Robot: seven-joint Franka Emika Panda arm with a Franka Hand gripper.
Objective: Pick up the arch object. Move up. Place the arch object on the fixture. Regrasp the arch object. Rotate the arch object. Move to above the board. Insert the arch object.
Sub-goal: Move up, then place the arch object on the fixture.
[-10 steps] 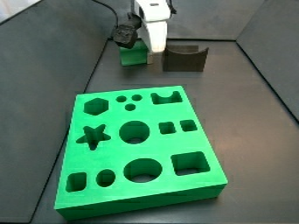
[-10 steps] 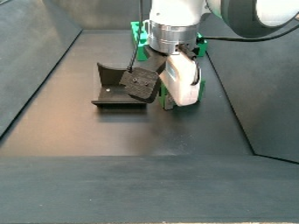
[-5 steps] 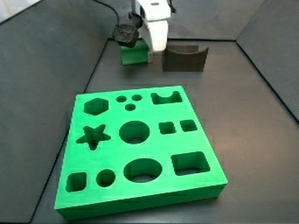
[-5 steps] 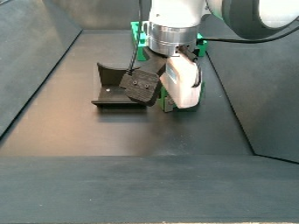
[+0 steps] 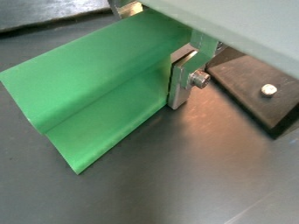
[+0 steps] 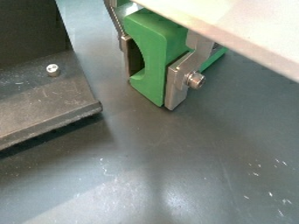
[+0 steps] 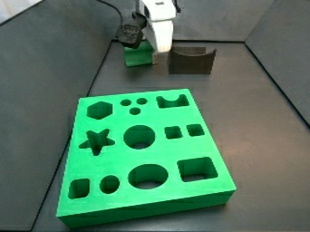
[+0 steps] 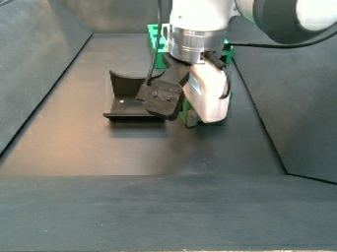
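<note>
The arch object (image 6: 149,45) is a small green block standing on the dark floor, its curved notch facing sideways. My gripper (image 6: 149,77) is shut on it, one silver finger (image 6: 180,80) pressed flat on each side. In a side view the gripper (image 7: 143,53) is down at the arch object (image 7: 136,62), just beside the fixture (image 7: 191,61), a dark block with a dip in its top. The board (image 7: 145,149), a large green slab with shaped cut-outs, lies nearer the camera. In a wrist view the arch object (image 5: 100,87) fills about a quarter of the picture and one finger (image 5: 179,80) shows.
The fixture's dark base plate (image 6: 41,101) with its screw lies close beside the arch object. Dark walls (image 7: 67,54) ring the floor. In a side view the white hand (image 8: 204,94) covers most of the arch object, with the fixture (image 8: 132,98) beside it and the board (image 8: 157,39) behind.
</note>
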